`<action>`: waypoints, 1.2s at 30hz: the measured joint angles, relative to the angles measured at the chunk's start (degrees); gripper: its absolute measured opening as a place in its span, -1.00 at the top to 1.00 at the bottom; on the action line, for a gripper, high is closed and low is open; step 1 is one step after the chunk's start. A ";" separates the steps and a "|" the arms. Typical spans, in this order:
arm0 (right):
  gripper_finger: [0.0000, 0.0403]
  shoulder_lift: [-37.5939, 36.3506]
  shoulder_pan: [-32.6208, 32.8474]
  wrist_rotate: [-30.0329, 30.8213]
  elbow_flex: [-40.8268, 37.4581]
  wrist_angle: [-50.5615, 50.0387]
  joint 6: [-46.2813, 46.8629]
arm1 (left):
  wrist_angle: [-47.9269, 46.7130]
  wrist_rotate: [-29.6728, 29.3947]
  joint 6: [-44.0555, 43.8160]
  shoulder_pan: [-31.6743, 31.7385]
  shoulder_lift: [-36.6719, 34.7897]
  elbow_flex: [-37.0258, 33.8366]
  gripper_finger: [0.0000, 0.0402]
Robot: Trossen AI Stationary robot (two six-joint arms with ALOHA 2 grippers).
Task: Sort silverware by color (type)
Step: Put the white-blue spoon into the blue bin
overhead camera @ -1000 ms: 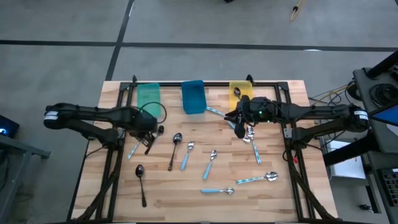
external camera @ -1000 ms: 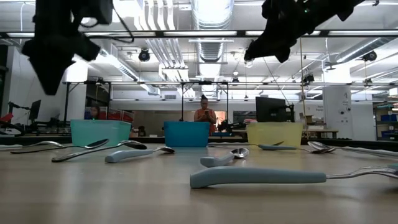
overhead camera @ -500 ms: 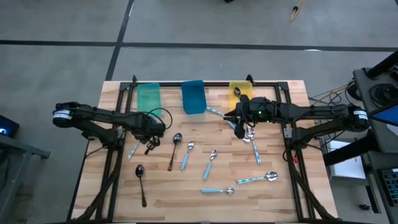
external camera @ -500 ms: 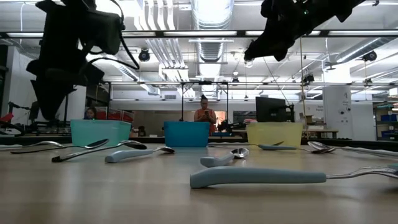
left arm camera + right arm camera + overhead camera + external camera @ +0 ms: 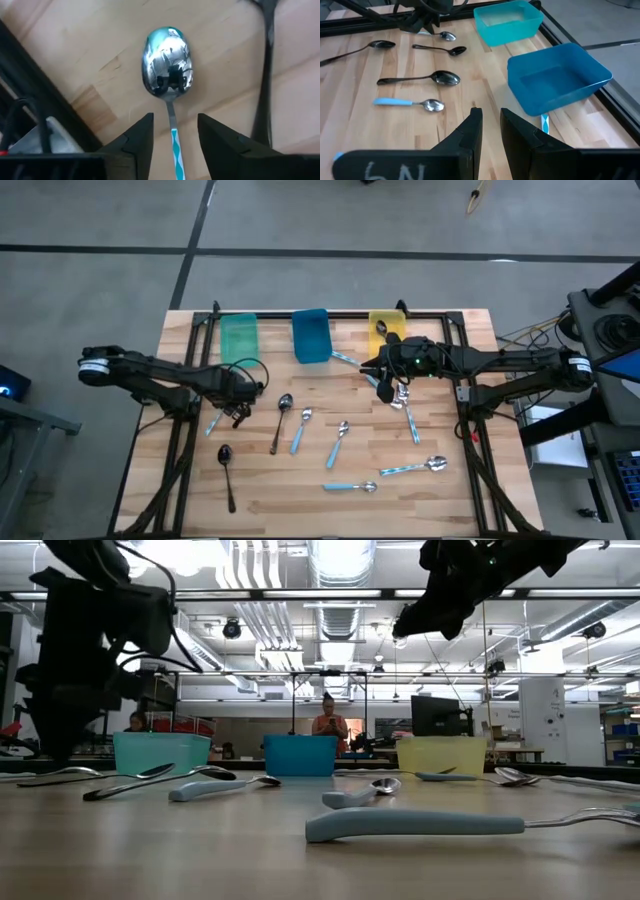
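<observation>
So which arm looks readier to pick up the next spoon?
The left. Its gripper is low with open jaws straddling a blue-handled spoon; the right gripper hangs high, holding nothing.

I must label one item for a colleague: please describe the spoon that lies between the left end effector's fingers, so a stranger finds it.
Start at the teal bin in the table's far left corner. Just in front of it the left end effector hangs low over a spoon with a shiny silver bowl and light-blue handle. The spoons nearest beside it have dark handles.
</observation>
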 joint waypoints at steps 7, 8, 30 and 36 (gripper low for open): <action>0.71 0.02 0.00 0.01 -0.02 0.02 0.02 | 4.08 -2.57 -0.93 0.04 0.07 -3.27 0.32; 0.71 0.02 0.00 -0.01 -0.02 0.01 0.02 | 4.11 -2.99 -1.11 0.05 0.07 -3.42 0.32; 0.71 0.04 0.00 -0.01 -0.37 0.03 -0.14 | 6.93 -4.00 -3.01 0.05 -1.23 -6.06 0.97; 0.71 0.07 -0.01 -0.01 -0.76 0.04 -0.15 | 1.47 -4.63 -2.18 0.11 -4.52 -1.65 0.99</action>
